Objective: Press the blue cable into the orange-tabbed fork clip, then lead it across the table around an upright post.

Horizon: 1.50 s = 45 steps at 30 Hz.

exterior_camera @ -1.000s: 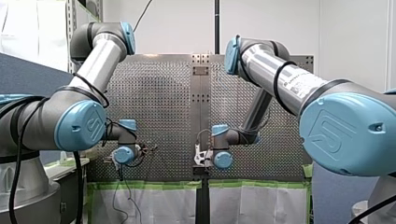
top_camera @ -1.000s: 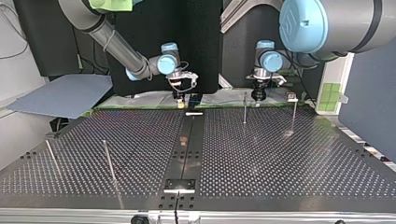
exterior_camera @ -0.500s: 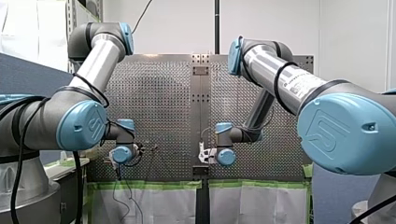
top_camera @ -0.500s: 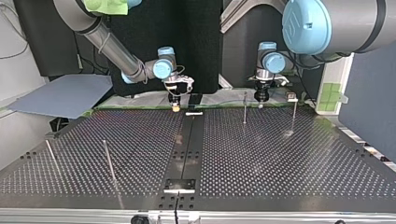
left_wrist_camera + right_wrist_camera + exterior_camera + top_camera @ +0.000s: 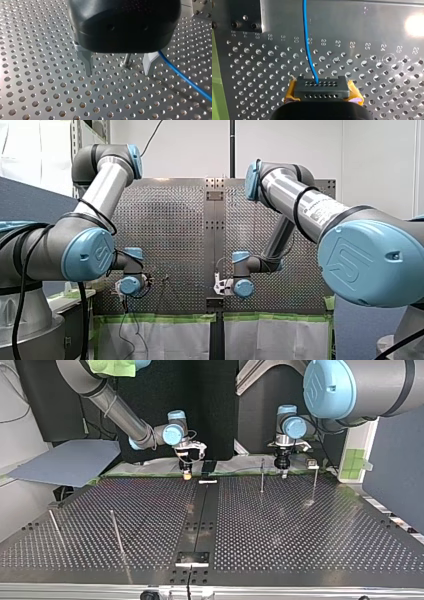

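The right pincer (image 5: 322,91) was closed on the blue cable (image 5: 308,45), its yellow pads (image 5: 290,93) nipping it low over the perforated desk (image 5: 374,82). From there the cable ran straight ahead across the holes toward a plain metal strip (image 5: 362,27). The left pincer (image 5: 118,68) stood wide open and held nothing. Its metal fingers (image 5: 86,62) straddled the foot of an upright post (image 5: 127,60), and the cable passed just outside one finger, not between them. I could not pick out the orange-tabbed clip. To my eye, leading the cable was the job in hand. Doing it well meant a firm grip in the right pincer and a low, lightly taut line. The sweep had to be wide enough that the cable wrapped the post's shank rather than riding over its top, with the left pincer's fingers clear of the run.
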Available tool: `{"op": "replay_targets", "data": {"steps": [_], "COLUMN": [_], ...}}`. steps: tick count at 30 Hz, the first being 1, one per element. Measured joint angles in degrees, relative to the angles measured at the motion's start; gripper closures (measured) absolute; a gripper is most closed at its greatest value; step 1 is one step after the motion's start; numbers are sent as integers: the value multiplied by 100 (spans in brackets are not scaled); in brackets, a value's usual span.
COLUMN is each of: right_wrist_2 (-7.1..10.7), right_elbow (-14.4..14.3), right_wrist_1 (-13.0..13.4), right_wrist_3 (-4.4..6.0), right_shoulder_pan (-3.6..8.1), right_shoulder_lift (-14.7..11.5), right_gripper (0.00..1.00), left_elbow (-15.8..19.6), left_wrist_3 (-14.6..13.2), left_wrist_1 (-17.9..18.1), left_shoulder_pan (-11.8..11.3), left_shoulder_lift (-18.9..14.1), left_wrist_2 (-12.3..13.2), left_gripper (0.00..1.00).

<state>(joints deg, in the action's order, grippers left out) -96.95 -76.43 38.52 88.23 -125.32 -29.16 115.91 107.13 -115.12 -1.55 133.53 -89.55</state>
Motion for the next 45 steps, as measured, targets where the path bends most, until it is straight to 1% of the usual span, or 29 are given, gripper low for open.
{"op": "replay_targets", "data": {"steps": [4,8,17,20,28,33,37,41,45], "right_wrist_2": [1,0,8,9,9,9,9,9,9], "right_elbow": [-1,0,9,11,10,15,17,24,28], "right_wrist_1": [-8,-9,-10,-10,-21,-41,-43,-40,-40], "right_wrist_3": [-5,-6,-4,-3,-24,-39,-51,-77,-86], "right_shoulder_pan": [1,3,5,6,20,27,29,29,30], "right_shoulder_lift": [0,0,1,1,0,-1,-1,0,1], "right_gripper": [100,100,100,100,100,100,100,100,100], "left_elbow": [0,0,0,0,6,51,111,128,177], "left_wrist_3": [-6,-106,-461,-508,-631,-737,-760,-775,-777], "left_wrist_1": [-50,-185,-599,-748,-1138,-1383,-1584,-1649,-1557], "left_shoulder_pan": [-5,-4,-1,-3,6,31,11,2,0], "left_shoulder_lift": [0,0,-1,-4,-8,-21,-24,-31,-96], "left_wrist_2": [23,54,34,49,243,269,248,230,221], "left_gripper": [2,2,2,2,2,2,2,2,2]}}
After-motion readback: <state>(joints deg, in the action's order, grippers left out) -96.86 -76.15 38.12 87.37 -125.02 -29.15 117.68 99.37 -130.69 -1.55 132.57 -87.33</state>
